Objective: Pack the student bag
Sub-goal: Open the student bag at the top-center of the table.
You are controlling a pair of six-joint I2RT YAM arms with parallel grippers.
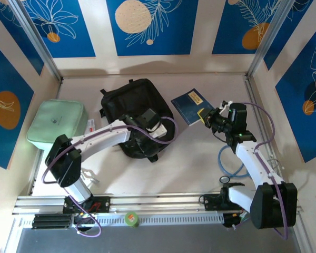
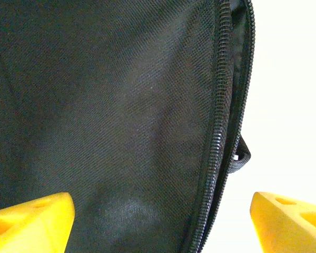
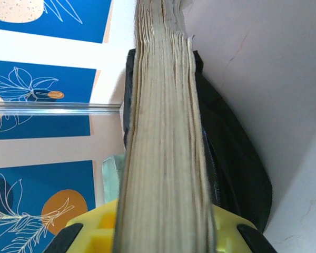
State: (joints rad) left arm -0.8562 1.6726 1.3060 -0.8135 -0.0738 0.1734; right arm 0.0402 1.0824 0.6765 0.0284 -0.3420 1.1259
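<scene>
Three blue-panelled walls, pale table, student bag

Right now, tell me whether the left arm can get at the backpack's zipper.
Probably yes. The left arm is right above the black backpack with its jaws open. In the wrist view the zipper runs between them, with nothing lying across it.
</scene>
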